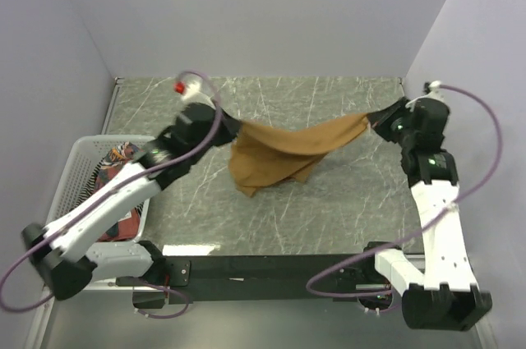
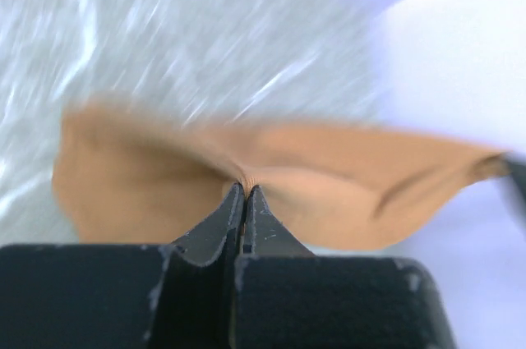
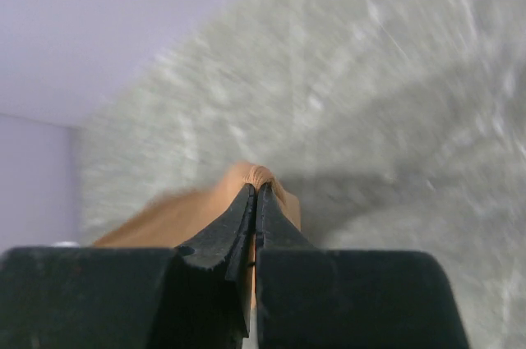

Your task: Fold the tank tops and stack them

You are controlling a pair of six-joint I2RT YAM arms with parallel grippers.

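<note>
The tan-brown tank top (image 1: 279, 152) hangs above the marble table, stretched between both arms. My left gripper (image 1: 233, 130) is shut on its left end, and the cloth (image 2: 164, 176) bunches at the pinched tips (image 2: 245, 188). On the right end my right gripper (image 1: 376, 119) is shut, with a fold of the same cloth (image 3: 189, 213) pinched between the tips (image 3: 256, 188). The middle of the top sags toward the table. A rust-red top with dark print (image 1: 115, 160) lies in the basket, partly hidden by my left arm.
A white plastic mesh basket (image 1: 82, 152) stands at the left edge of the table, under my left arm. Grey-violet walls enclose the table on the left, far and right sides. The black base rail (image 1: 263, 271) runs along the near edge.
</note>
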